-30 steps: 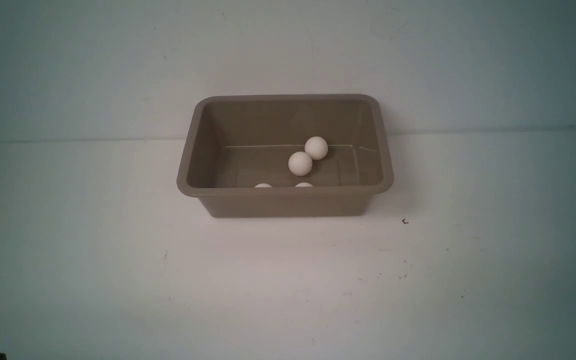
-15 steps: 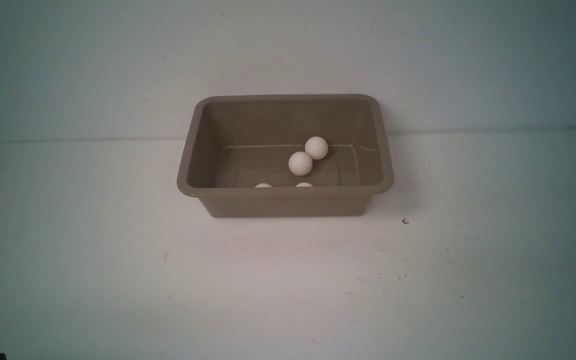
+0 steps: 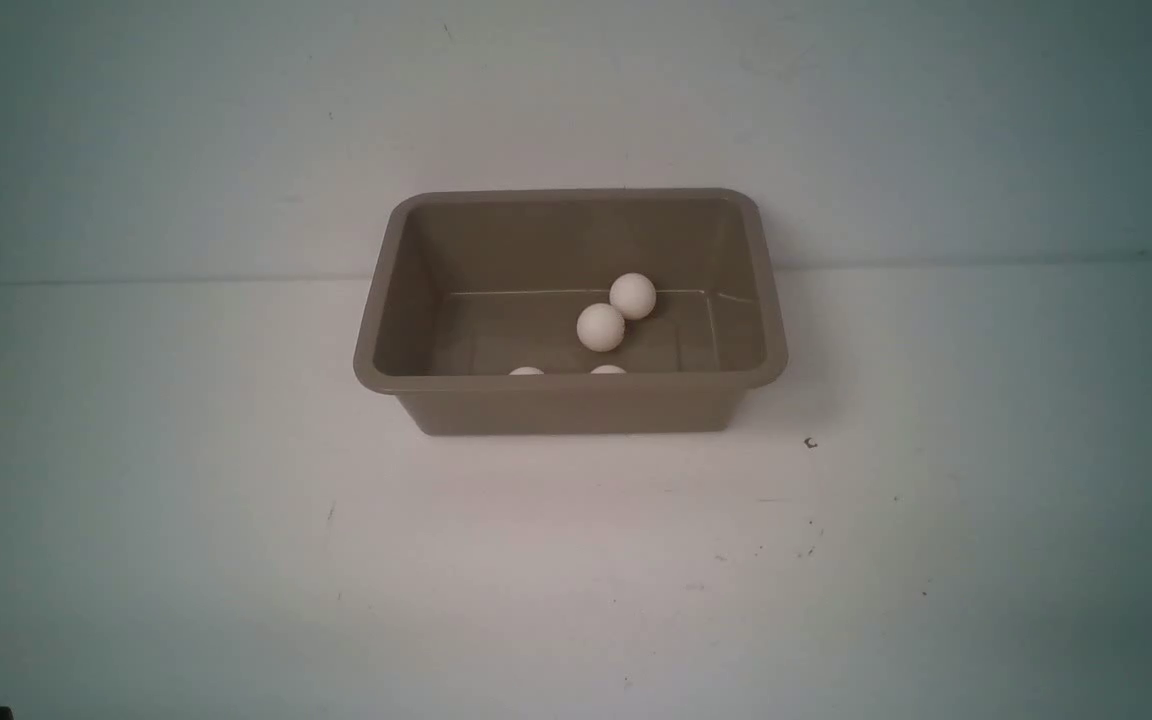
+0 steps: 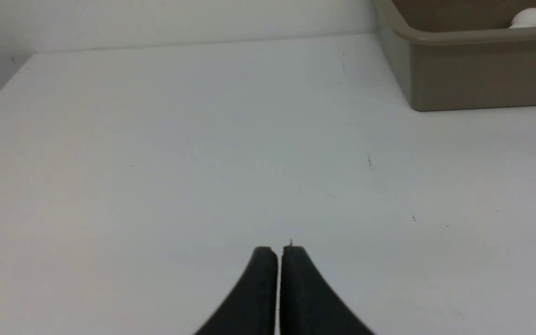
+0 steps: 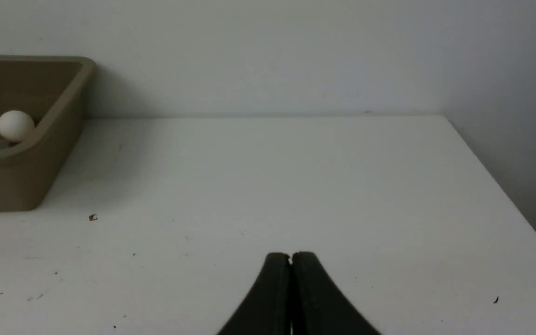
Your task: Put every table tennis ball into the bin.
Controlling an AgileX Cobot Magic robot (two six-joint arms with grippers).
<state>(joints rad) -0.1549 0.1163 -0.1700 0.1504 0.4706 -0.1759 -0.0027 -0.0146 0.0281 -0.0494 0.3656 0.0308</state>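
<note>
Nothing of note had changed over the last second: in the front view the tan-brown rectangular plastic bin [image 3: 576, 410] sat exactly where it had been on the white counter [image 3: 536, 600], and the matte off-white plastic balls inside had not rolled. I could make out four: one [image 3: 600, 328] beside another [image 3: 633, 296] toward the bin's right side, and the tops of two more [image 3: 527, 371] [image 3: 608, 370] peeking over the near rim. A fifth, if there was one, I could not see. My left gripper [image 4: 279, 251] was pressed together with nothing in it, and so was my right gripper [image 5: 291, 257], both well apart from the bin. I took that stillness to mean the job was probably finished, with no ball visible outside. I could read no brand, label or writing anywhere.
</note>
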